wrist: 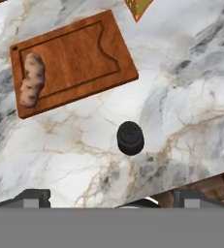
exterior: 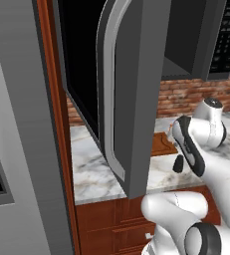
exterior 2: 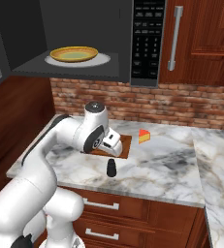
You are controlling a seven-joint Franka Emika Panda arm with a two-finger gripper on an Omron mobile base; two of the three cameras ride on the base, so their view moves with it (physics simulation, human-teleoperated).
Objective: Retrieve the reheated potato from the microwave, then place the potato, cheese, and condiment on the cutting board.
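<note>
Already the potato (wrist: 31, 80) is lying on the board (wrist: 84, 53), and the gripper (wrist: 111, 201) is hovering over the condiment (wrist: 130, 137) with its jaws wide apart, empty. Next it is probably needing to drop around that bottle, while the cheese (exterior 2: 144, 136) is waiting just beside the board.

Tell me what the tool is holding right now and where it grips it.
Nothing is held. The tool is open above the counter, with the condiment standing free below it. The potato already lies on the cutting board.

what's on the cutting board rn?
In the hand view the cutting board holds just the potato, lying at one end. In the right base view the arm covers most of the board.
</note>
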